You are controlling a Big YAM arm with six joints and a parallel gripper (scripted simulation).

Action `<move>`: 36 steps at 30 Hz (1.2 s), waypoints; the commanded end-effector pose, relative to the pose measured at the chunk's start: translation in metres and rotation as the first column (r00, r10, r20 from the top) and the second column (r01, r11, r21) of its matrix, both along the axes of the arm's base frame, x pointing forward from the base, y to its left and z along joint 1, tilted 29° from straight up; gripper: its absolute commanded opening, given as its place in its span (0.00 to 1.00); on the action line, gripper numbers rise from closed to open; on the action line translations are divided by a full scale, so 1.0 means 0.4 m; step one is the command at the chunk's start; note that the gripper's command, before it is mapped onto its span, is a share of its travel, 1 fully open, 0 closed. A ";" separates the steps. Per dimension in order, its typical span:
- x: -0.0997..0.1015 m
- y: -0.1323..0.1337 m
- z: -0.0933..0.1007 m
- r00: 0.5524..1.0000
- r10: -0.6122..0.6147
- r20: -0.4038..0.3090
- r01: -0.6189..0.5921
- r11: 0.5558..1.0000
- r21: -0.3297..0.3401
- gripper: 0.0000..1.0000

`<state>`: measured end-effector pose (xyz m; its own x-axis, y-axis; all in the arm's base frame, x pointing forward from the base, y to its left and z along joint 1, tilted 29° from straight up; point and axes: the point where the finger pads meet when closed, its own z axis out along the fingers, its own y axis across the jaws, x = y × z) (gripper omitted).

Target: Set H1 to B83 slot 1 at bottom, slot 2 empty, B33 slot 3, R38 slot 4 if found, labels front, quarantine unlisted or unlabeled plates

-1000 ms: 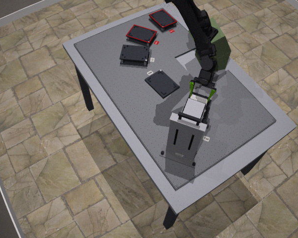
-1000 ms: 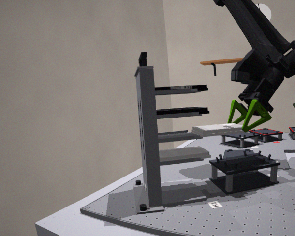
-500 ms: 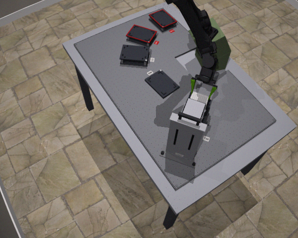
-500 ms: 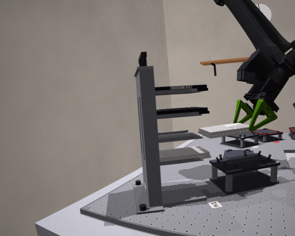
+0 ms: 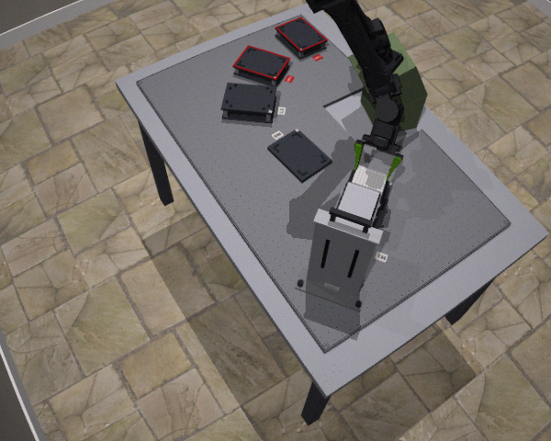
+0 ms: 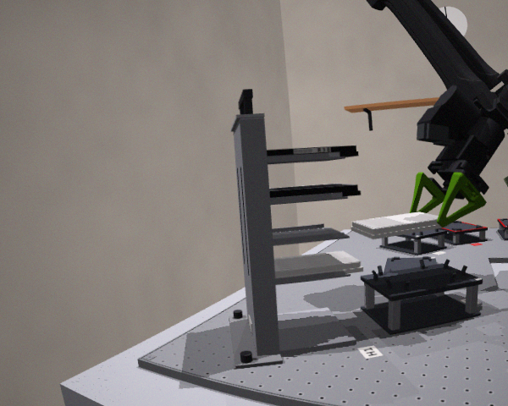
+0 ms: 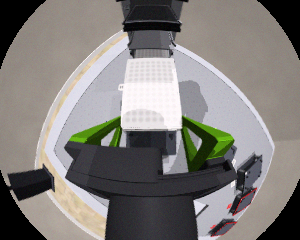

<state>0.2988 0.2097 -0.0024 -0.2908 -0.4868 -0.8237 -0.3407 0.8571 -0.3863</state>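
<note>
The plate hotel H1 [image 6: 254, 236] stands at the table's front, its open side facing my arm; it also shows from above in the top view [image 5: 344, 237]. My gripper [image 6: 446, 205] is shut on the near end of a white well plate [image 6: 396, 223]. It holds the plate level in the air, clear of the shelf fronts, at about the height of slot 2 [image 6: 309, 233]. That shelf looks bare. A pale plate [image 6: 320, 262] lies in slot 1. Slots 3 [image 6: 313, 192] and 4 [image 6: 311, 152] show dark edges; I cannot read any labels. The wrist view shows the plate [image 7: 148, 94] between the green fingers.
Two red-rimmed quarantine nests [image 5: 262, 62] [image 5: 300, 35] stand at the back. A dark raised nest [image 5: 249, 101] is beside them. Another dark nest [image 5: 299, 154] stands left of the held plate. The H1 deck label [image 5: 381, 257] lies by the hotel.
</note>
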 end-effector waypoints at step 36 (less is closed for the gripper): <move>-0.044 -0.042 -0.044 1.000 -0.011 0.012 0.011 1.000 0.027 0.86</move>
